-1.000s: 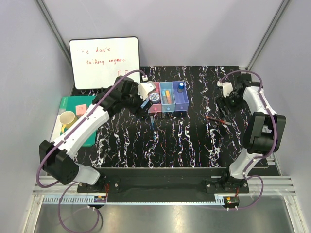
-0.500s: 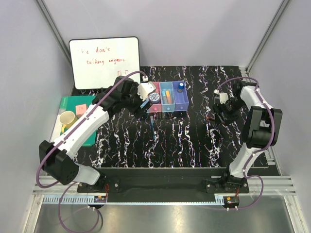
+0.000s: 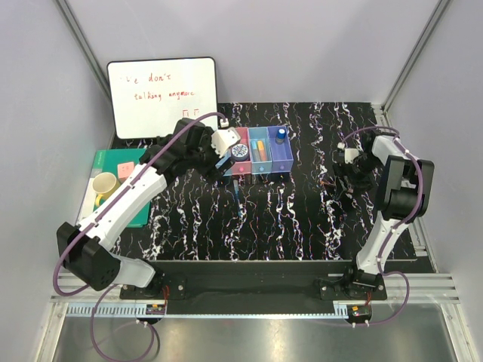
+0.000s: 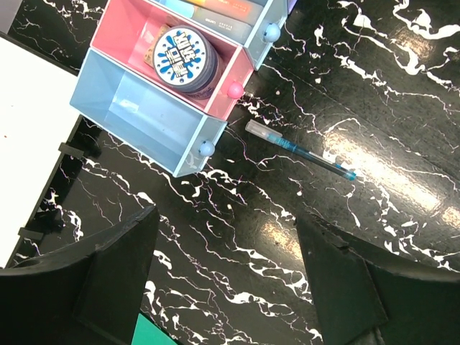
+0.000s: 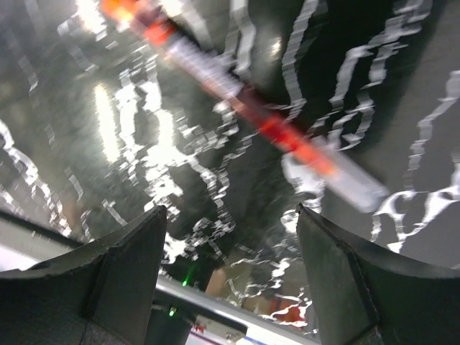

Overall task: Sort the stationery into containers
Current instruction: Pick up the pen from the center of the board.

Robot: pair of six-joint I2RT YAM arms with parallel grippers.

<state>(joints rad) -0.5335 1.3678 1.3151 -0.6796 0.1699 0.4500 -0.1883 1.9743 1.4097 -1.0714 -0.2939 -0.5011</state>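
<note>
1. Here we view the sort partway through: the containers (image 3: 259,167), four joined bins in a row at the far middle of the black marbled table (image 3: 287,219), already hold several pieces.
2. The tape roll (image 4: 185,52) lies flat in the pink bin (image 4: 129,21). The blue-capped cylinder (image 3: 281,134) stands in the purple-blue bin (image 3: 281,157) at the right end. The light blue bin between them holds blue-grey and orange pieces whose kind we cannot tell. The leftmost light blue bin (image 4: 129,108) is bare.
3. Two items are left to sort, as we judge. The blue pen (image 4: 298,149) lies on the table just near of the bins, and the orange pen (image 5: 251,108) lies well apart, to the right.
4. The left gripper (image 4: 224,215) hangs over the left end of the row, its jaws spread and holding nothing. The blue pen shows beyond its fingertips.
5. The right gripper (image 5: 230,212) is low over the orange pen, its jaws spread wide with nothing between them. The pen lies aslant just beyond the fingertips. This view is blurred, so we cannot tell whether the fingers touch the table.
6. Around the work, a whiteboard (image 3: 162,96) leans at the far left, and a green notebook (image 3: 113,162) with a yellow mug (image 3: 104,183) on it lies at the left. All are well apart from both pens.
7. Nothing lies between the orange pen and the bins. We judge that the left arm, poised over the row, could crowd a delivery from the right.
</note>
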